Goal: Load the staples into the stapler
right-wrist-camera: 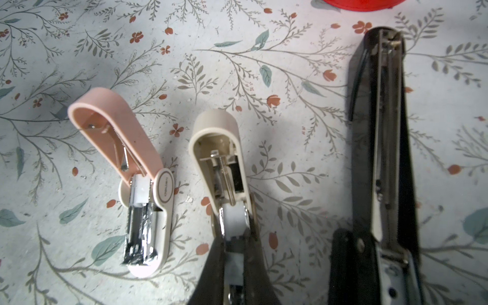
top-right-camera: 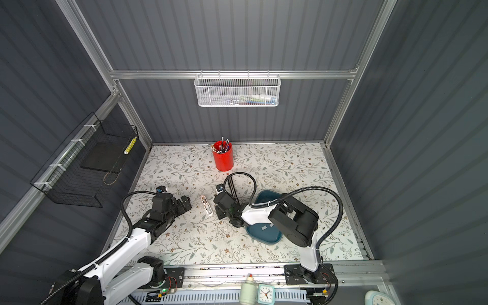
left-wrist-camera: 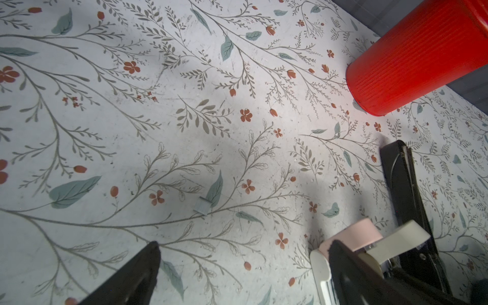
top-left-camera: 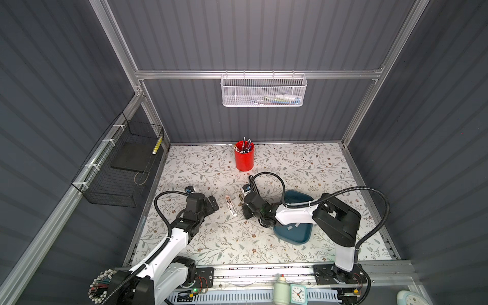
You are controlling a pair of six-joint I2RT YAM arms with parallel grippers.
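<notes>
Three staplers lie open side by side on the floral table: a pink one [right-wrist-camera: 137, 169], a beige one [right-wrist-camera: 219, 158] and a long black one [right-wrist-camera: 383, 137]. My right gripper [right-wrist-camera: 235, 237] is shut on a small pale grey strip that looks like staples [right-wrist-camera: 234, 260], held low over the beige stapler's hinge end. In both top views it hangs just right of the pink stapler [top-left-camera: 231, 206] [top-right-camera: 206, 206]. My left gripper [left-wrist-camera: 244, 254] [top-left-camera: 214, 203] is open, left of the pink stapler [left-wrist-camera: 353, 232]. One loose strip of staples [left-wrist-camera: 202, 206] lies on the table ahead of it.
A dark blue tray [top-left-camera: 298, 194] [top-right-camera: 266, 196] under my right arm holds more staples [top-left-camera: 289, 227]. A red cup [top-left-camera: 244, 157] [left-wrist-camera: 417, 58] of pens stands at the back. Wire baskets hang on the left and back walls.
</notes>
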